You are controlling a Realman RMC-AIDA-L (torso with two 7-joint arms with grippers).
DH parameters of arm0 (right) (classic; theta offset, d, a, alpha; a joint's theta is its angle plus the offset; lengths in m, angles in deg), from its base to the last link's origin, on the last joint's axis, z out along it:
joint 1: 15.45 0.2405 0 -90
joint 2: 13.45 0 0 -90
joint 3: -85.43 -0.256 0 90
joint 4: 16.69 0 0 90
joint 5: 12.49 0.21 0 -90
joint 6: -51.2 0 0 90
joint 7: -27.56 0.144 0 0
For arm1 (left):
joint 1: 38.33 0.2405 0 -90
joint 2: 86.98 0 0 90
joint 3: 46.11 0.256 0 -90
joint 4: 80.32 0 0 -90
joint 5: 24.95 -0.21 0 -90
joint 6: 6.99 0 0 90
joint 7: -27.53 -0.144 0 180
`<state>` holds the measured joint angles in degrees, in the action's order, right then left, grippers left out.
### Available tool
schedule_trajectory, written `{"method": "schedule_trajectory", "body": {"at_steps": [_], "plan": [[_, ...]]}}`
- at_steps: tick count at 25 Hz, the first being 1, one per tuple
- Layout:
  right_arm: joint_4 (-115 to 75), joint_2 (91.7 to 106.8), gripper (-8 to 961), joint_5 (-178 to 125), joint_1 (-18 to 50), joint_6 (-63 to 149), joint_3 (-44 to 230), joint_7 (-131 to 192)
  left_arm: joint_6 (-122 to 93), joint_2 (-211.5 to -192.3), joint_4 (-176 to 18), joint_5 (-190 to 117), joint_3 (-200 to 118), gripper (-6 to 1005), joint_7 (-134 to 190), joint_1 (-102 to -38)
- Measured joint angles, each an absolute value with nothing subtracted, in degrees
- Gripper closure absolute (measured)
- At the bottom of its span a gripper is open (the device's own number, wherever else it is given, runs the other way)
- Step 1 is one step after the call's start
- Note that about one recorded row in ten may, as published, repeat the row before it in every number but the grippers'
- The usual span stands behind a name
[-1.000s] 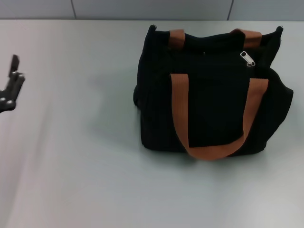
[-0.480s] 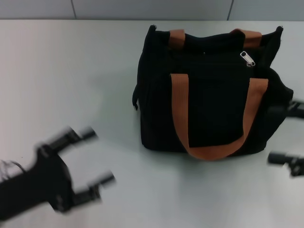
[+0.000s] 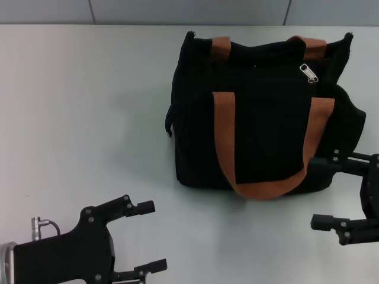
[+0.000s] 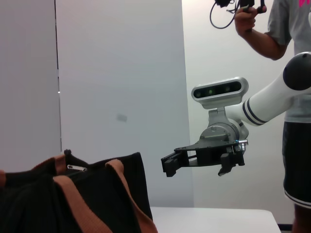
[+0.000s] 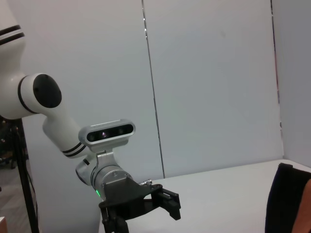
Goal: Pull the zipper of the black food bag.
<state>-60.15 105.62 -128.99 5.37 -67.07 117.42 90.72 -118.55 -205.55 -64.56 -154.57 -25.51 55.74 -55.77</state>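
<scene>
- Centrally, toward the far right of the pale bench (image 3: 89, 118), the black food bag (image 3: 260, 124) stands upright, boxy, with one orange-brown strap (image 3: 260, 186) looping down its near face and a second strap (image 3: 220, 47) at its far top edge.
- On the bag's top edge, near its right end, the zipper (image 3: 308, 73) shows as a small silver tab lying on the black zip line; nothing touches it.
- Near the front left corner of the bench, the left gripper (image 3: 149, 236) hovers well apart from the bag, its fingers (image 3: 142, 207) spread and released, holding nothing.
- At the right, the right gripper (image 3: 317, 190) sits just beside the bag's lower right corner, its fingers (image 3: 325, 222) likewise parted and empty; whether the upper finger touches the fabric cannot be told.
- From the left wrist view, a person (image 4: 291, 73) stands behind the right arm.
</scene>
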Motion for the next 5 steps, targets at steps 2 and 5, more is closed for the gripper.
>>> {"method": "schedule_trajectory", "body": {"at_steps": [2,5], "plan": [[-59.6,105.64,110,-129.1,5.4,-66.5,117.4,90.4,-118.3,-205.55,-64.6,-154.6,-25.3,197,55.8,-55.6],[-59.3,105.64,110,-129.1,5.4,-66.3,117.4,90.3,-118.1,-205.55,-64.6,-154.6,-25.3,197,55.7,-55.3]]}}
